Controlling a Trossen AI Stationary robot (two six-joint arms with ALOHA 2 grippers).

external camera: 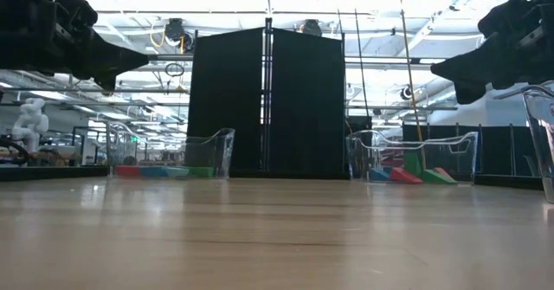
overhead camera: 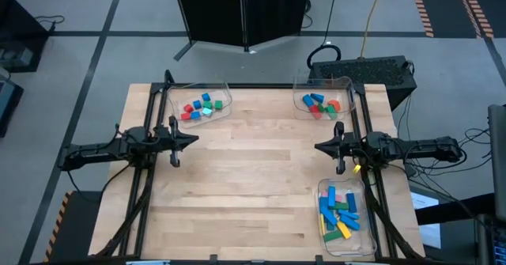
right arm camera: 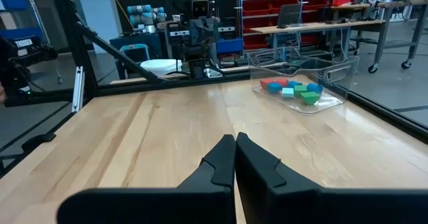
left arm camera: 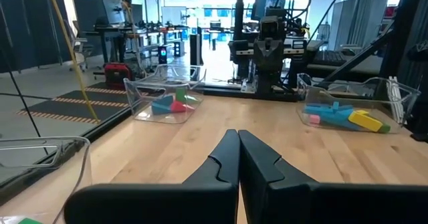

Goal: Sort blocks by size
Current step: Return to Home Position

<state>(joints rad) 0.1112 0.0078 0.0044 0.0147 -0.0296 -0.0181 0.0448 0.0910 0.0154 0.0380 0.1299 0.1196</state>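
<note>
High view: left gripper and right gripper hover near opposite side edges of the table, both pinched closed, empty; blocks lie in three corner trays.

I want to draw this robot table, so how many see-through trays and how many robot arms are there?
Trays: 3, in the high view at top left, top right and bottom right, each holding blocks
Robot arms: 2, the left arm and the right arm, one on each side
Total: 5
</note>
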